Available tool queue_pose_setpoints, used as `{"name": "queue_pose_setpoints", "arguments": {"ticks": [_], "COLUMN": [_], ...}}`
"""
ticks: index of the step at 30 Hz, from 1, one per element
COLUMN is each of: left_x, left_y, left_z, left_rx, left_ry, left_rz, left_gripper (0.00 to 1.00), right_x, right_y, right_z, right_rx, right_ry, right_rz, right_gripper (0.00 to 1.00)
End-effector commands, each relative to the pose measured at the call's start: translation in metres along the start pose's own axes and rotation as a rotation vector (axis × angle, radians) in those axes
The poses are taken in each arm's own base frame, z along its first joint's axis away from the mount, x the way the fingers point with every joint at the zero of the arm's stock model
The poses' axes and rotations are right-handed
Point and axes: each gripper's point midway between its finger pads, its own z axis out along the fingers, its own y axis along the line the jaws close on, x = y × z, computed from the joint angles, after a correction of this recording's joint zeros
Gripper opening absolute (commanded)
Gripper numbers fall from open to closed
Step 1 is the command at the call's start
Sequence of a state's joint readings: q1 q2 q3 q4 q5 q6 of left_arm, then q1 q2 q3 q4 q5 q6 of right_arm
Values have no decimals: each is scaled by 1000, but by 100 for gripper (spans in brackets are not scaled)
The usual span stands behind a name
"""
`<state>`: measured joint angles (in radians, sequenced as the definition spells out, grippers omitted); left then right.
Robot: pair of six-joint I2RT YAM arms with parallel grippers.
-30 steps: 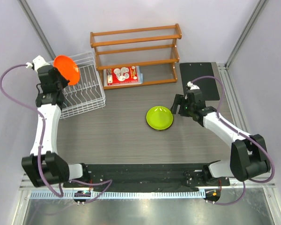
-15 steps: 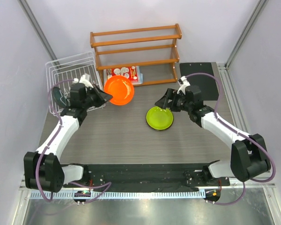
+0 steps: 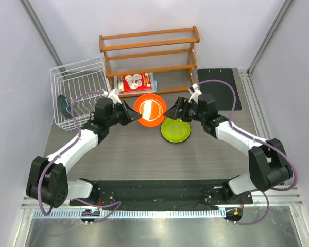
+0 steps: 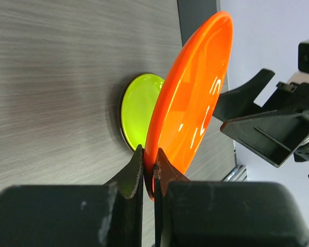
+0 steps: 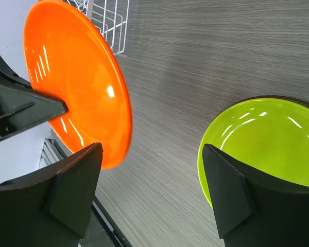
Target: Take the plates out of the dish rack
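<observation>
Since half a second ago the left arm has carried the orange plate (image 3: 149,108) farther from the dish rack (image 3: 80,95). It now hangs in the air just behind the lime green plate (image 3: 175,129), on that plate's rack side. The left fingers (image 4: 142,163) are clamped tight on the orange plate's lower rim, holding it on edge and tilted, its hollow face turned toward the right arm. The right fingers (image 3: 172,111) have also drawn closer. They stand spread wide with nothing between them, above the back edge of the lime green plate. The orange plate's free rim lies near one of them but not inside the gap. The lime green plate lies flat on a dark plate on the counter (image 3: 129,149). One dark plate (image 3: 64,106) stands in the dish rack, well apart from the lime green plate.
</observation>
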<state>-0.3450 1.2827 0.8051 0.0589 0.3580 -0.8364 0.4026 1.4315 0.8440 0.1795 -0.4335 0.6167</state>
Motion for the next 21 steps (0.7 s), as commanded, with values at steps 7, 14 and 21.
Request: {"name": "queue_pose_setpoints", "arguments": {"ticks": [7,14,21], "left_x": [16,33,28], "left_y": [-25,-25,-14], "left_z": [9,17,17], "left_rx": [75,81,18], "left_ry": [4,42,26], "left_rz": [33,37,75], "left_gripper": [0,0,58], "right_x": [-8,-1,1], "right_y": [12,5,-18], "right_z": [22,31,14], "right_rx": [-69,-72,73], "right_ry": [-10,9,-38], "right_rz": [-18,-14,-29], "right_gripper": [80,31,1]}}
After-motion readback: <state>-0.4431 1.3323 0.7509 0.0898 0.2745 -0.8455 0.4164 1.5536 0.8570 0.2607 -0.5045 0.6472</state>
